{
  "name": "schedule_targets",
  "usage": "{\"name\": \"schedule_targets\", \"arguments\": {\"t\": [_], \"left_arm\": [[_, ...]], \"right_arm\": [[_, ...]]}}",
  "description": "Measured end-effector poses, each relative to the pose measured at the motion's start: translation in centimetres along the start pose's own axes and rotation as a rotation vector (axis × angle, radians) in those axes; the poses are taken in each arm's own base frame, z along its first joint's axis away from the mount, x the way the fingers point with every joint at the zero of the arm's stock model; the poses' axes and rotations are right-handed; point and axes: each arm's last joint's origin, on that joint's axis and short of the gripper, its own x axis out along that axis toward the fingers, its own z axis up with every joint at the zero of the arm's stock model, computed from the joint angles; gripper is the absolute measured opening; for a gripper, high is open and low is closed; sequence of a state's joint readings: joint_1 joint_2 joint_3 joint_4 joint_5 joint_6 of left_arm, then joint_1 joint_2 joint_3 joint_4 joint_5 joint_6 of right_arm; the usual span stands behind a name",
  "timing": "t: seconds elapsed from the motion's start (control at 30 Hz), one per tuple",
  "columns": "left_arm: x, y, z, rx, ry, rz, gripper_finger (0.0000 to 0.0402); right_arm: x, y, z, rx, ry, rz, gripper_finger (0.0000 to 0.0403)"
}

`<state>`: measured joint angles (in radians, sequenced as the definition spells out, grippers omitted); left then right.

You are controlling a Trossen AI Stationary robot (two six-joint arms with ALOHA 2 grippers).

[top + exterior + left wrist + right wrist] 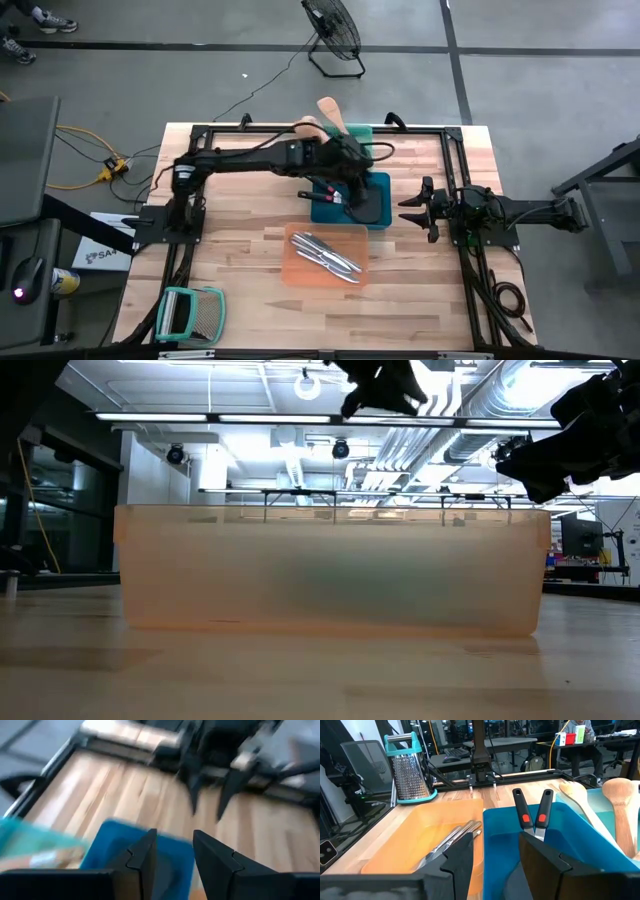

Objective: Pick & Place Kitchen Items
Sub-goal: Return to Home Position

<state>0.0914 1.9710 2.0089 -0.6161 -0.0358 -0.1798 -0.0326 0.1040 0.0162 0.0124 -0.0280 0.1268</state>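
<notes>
Counting across the counter (pixel 250 250): three trays are showing, one green tray (pixel 362 133), one blue tray (pixel 328 214) and one orange tray (pixel 300 272). Two wooden spoons (pixel 577 795) (pixel 620 795) are showing, plus two black spatulas (pixel 522 812) (pixel 545 810) and one grater (pixel 190 312). The silver utensils (pixel 325 255) are bunching up, at least three.

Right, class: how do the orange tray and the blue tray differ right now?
The orange tray holds silver metal utensils lying flat; the blue tray holds black spatulas with handles propped on its rim. The left gripper, open, hangs above the blue tray, not the orange tray. Both are rectangular plastic trays side by side on the wooden table. The right gripper waits beside them, open.
</notes>
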Motion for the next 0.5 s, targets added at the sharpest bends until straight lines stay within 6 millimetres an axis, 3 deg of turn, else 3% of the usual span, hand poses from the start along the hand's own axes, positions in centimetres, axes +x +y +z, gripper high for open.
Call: {"name": "schedule_targets", "arguments": {"t": [0.17,0.5], "left_arm": [[-0.7,0.0,-1.4,0.048,-0.133,-0.107,0.0125],[-5.7,1.8,-5.1,0.145,-0.317,-0.158,0.0125]], "right_arm": [[0.0,0.0,0.0,0.0,-0.001,-0.001,0.0149],[0.0,0.0,0.0,0.0,0.002,-0.001,0.0149]]}}
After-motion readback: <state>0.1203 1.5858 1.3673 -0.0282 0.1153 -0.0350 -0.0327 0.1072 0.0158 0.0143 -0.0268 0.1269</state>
